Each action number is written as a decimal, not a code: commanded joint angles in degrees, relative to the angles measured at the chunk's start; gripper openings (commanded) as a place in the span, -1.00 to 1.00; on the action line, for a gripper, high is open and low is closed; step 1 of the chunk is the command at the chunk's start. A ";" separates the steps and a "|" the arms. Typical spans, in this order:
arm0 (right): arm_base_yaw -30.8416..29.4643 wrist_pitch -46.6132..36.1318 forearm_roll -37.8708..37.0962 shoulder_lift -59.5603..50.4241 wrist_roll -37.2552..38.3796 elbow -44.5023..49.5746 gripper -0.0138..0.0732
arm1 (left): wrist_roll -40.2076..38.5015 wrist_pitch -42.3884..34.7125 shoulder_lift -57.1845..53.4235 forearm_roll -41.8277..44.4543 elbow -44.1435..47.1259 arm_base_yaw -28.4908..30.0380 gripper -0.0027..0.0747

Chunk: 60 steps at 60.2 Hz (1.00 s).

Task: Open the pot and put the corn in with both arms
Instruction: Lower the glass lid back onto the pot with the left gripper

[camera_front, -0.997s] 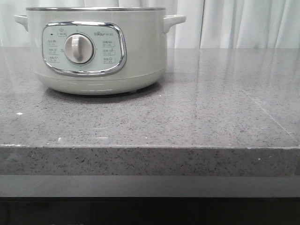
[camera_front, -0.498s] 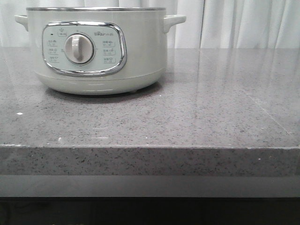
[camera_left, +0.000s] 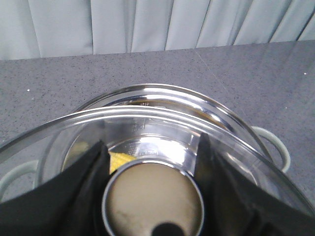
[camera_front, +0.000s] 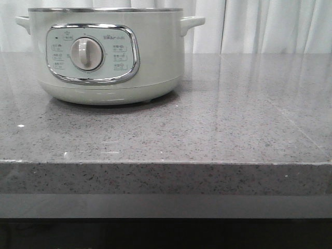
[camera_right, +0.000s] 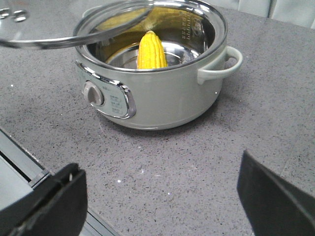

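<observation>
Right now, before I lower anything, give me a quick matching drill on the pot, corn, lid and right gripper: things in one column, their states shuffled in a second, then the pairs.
Things:
1. corn
2. glass lid
3. right gripper
4. pot

States:
A. open and empty, back from the pot
B. held above the pot, gripped by its knob
C. sitting on the grey counter, uncovered
D. lying inside the pot

Pairs: 1-D, 2-B, 3-A, 4-C

The left gripper holds the lid by its knob, over the open pot.
</observation>
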 commanded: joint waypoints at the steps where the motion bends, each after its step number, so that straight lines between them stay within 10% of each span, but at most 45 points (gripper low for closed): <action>1: -0.14 -4.64 -0.04 0.02 -0.56 -1.37 0.77 | 0.02 -7.99 1.70 -1.46 -5.76 -0.45 -0.34; 60: -0.14 -4.64 -0.04 0.02 -0.56 -1.37 0.77 | 0.11 -17.24 15.56 -1.06 -11.96 -2.89 -0.34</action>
